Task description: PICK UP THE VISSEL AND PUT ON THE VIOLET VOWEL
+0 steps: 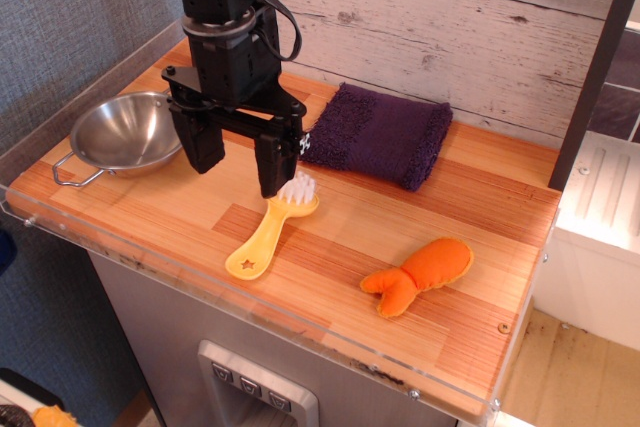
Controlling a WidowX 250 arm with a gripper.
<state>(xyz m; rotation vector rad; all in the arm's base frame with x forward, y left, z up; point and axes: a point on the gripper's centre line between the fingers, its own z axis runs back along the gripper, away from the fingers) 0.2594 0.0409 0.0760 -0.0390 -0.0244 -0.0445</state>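
The vessel, a shiny steel bowl (125, 132) with thin wire loop handles, sits at the left end of the wooden table. The folded purple terry towel (382, 133) lies at the back centre, near the plank wall. My black gripper (240, 162) hangs between them, just right of the bowl. Its two fingers are spread apart and hold nothing. The right finger (274, 165) stands just above the bristle head of a yellow brush.
A yellow brush (268, 232) with white bristles lies under the gripper, handle toward the front. An orange plush toy (420, 274) lies at the front right. A clear plastic lip (200, 282) runs along the table's front edge. A dark post (590, 77) stands at the right.
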